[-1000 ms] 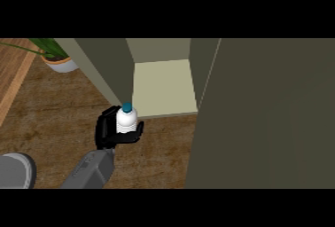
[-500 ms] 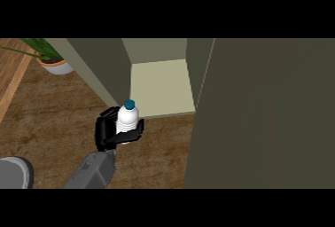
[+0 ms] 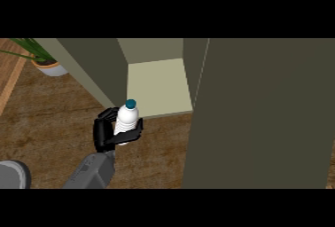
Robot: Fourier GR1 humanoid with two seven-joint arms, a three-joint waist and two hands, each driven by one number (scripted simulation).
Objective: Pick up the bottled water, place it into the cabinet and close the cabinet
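The bottled water (image 3: 127,118) is a white bottle with a blue cap, held upright. My left hand (image 3: 104,133) is shut on it, with the fingers curled round its lower half. Its grey forearm comes in from the lower left. The bottle hangs just in front of the cabinet's open compartment, at the front edge of the pale shelf floor (image 3: 157,86). The cabinet's open door (image 3: 262,111) shows its broad face as a large dark panel filling the right side. My right hand does not show; a round grey object sits in the lower left corner.
A potted plant (image 3: 47,65) in a white pot stands at the back left on the floor. The cabinet's left wall (image 3: 91,71) slants down close beside the bottle.
My left hand has carried the bottle a little farther up the view, closer to the cabinet's opening. The door has not moved.
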